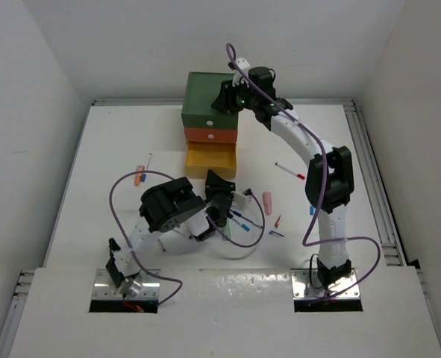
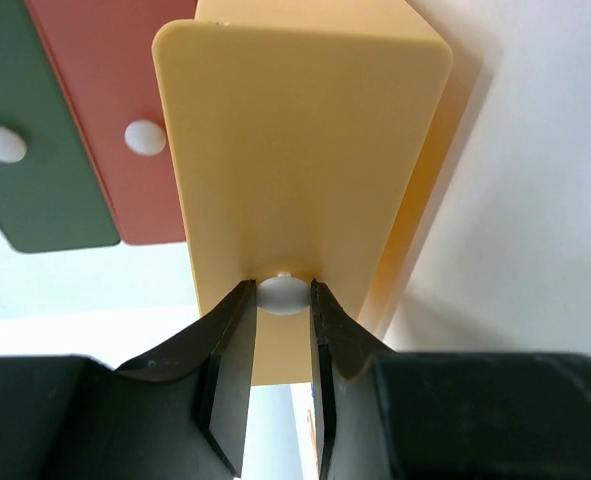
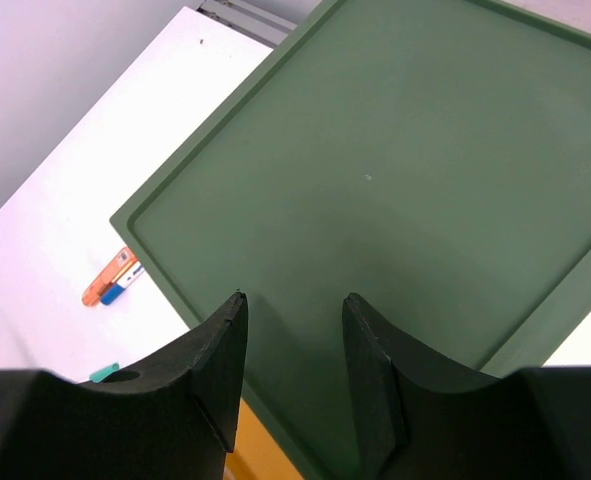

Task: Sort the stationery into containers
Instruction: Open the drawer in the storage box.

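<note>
Stationery (image 1: 267, 202): pens and stubby pieces lie loose on the table (image 1: 116, 149), mostly in front and to the right of the cabinet (image 1: 211, 112); one orange piece (image 1: 139, 176) lies to its front left. None looks sorted yet.
Left end effector (image 2: 281, 296): pinching the white knob (image 2: 283, 294) of the yellow drawer (image 2: 295, 150), the bottom one; a grip suited to sliding it.
Yellow drawer: stands out in front of the cabinet, likely so pens can be dropped in; nothing shows inside it from above.
Right end effector (image 3: 293, 312): spread, holding nothing, over the cabinet's green top (image 3: 395, 170); probably steadying the cabinet against the pull. Contact cannot be told.
Orange drawer (image 2: 125, 120), green drawer (image 2: 35, 160): flush with the cabinet, contents hidden.
</note>
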Motion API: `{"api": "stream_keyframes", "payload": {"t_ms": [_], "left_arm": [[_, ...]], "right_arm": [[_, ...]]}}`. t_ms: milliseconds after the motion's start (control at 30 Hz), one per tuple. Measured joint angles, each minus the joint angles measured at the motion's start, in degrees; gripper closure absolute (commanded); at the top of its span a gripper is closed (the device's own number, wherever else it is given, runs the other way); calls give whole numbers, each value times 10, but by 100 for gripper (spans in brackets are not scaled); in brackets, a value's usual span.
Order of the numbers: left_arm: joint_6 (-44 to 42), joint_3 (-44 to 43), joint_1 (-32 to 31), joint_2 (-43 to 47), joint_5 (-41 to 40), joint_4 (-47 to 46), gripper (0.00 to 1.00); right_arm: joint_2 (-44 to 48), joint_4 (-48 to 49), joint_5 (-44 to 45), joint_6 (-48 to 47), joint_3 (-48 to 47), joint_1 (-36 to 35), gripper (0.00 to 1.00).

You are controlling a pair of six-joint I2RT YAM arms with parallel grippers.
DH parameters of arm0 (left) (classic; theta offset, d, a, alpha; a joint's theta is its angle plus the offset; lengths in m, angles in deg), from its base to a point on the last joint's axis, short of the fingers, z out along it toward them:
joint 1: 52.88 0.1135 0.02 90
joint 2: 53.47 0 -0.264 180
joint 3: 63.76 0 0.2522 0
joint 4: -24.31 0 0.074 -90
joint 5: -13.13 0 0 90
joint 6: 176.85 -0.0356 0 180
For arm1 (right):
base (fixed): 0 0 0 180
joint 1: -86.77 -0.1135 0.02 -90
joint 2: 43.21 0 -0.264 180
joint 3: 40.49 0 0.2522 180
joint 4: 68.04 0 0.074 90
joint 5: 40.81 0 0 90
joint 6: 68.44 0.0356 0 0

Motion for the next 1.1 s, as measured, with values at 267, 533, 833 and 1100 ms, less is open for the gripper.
{"api": "stream_keyframes", "payload": {"t_ms": [267,533,833,1100], "left_arm": [[4,25,-18,19,-24,0,63],[-3,25,-18,19,-36,1,28],[-14,36,-21,45,-41,2,24],[-2,78,-83,93,-72,2,19]], "right_arm": [[5,-3,-1,0,7,-2,57],[12,-10,-1,0,10,-10,57],[21,-14,-1,-3,20,-15,56],[42,-18,-1,-7,47,-20,56]]}}
